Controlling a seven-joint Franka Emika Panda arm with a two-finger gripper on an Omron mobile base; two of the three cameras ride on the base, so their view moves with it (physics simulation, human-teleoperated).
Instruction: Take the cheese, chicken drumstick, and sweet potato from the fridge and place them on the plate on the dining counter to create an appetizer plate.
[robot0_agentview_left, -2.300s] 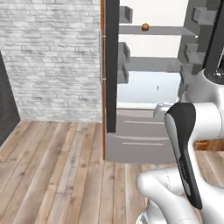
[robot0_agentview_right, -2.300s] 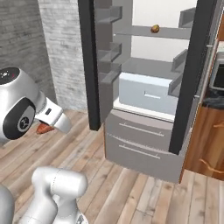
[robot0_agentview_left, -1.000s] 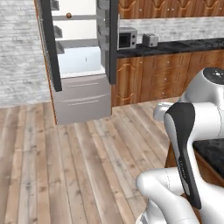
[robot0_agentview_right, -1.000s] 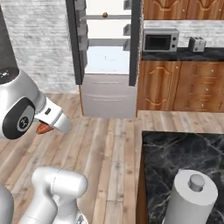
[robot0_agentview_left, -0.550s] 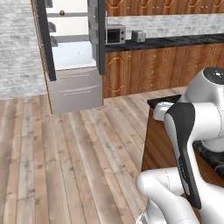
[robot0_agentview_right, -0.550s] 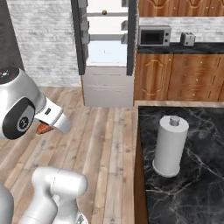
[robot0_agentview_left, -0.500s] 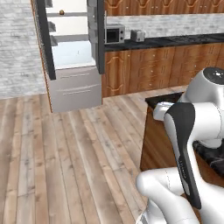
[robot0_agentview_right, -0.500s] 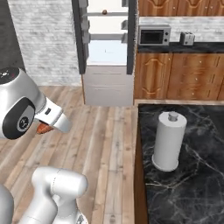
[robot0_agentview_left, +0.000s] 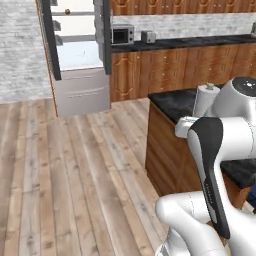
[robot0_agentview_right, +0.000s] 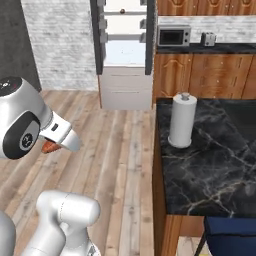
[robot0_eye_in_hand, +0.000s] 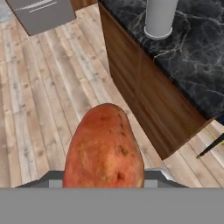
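Observation:
The sweet potato, reddish-orange and oval, fills the lower middle of the hand view, with my gripper shut on it. From the right base its orange end peeks out under the white hand, over the wooden floor. The fridge stands open at the back, also seen from the left base. A small brown lump, the chicken drumstick, lies on its top shelf. The dining counter of black marble is to my right. The cheese and the plate are out of view.
A white paper towel roll stands near the dining counter's far left corner. A blue stool sits at the counter's near edge. A microwave and a toaster rest on the wall counter. Wooden floor lies between me and the fridge.
The base has driven away from the fridge and turned, so the whole picture shifted and the dining counter came into view. The sweet potato stays in the gripper.

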